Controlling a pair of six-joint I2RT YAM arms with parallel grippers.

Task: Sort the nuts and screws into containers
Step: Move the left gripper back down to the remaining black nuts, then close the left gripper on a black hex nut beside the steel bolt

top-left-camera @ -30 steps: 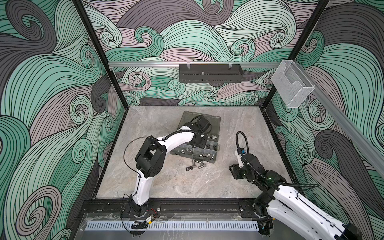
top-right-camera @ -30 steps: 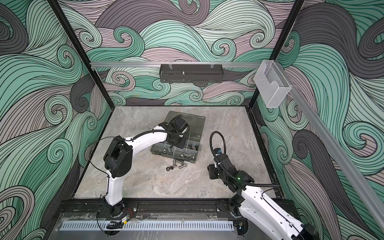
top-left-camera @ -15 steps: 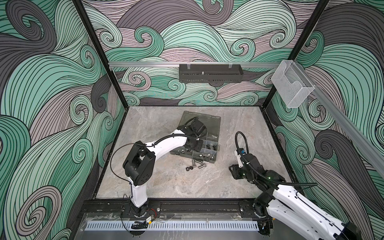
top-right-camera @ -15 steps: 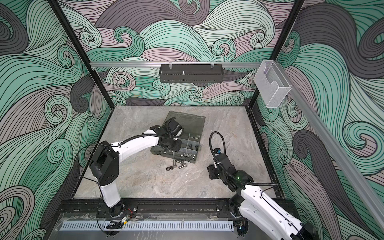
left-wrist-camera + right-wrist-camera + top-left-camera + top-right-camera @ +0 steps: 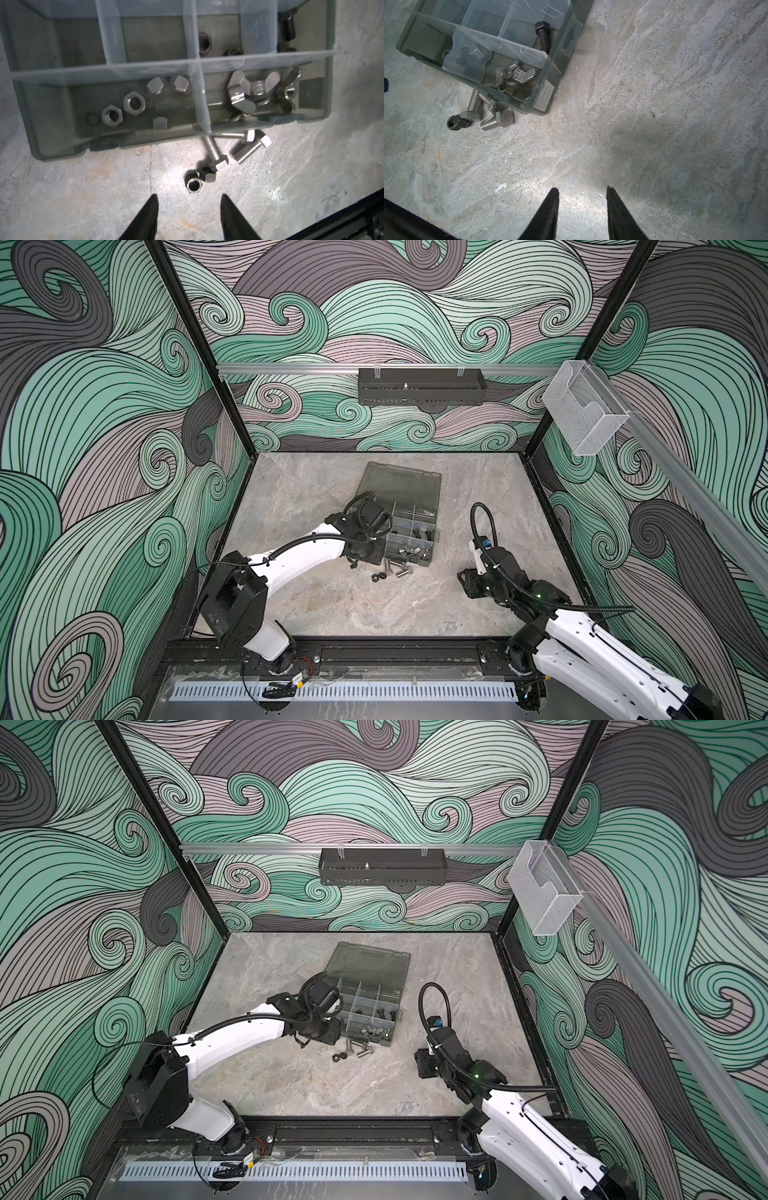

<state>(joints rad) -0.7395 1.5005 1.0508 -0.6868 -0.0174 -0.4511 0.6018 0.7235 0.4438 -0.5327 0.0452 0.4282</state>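
Beyond the part-open, empty left claw (image 5: 189,196), smoky grey translucent plastic cells (image 5: 124,69) are holding silver hex nuts (image 5: 113,114) and winged nuts (image 5: 243,93); right claw (image 5: 582,188) likewise gaping, empty.

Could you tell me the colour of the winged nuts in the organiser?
The winged nuts are silver; see left wrist view.

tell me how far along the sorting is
Done: wing nuts, silver hex nuts and a black screw sit in separate cells of the case. In hand: nothing; left tool and right tool are open. Left: silver screws and black nuts on the table beside it.
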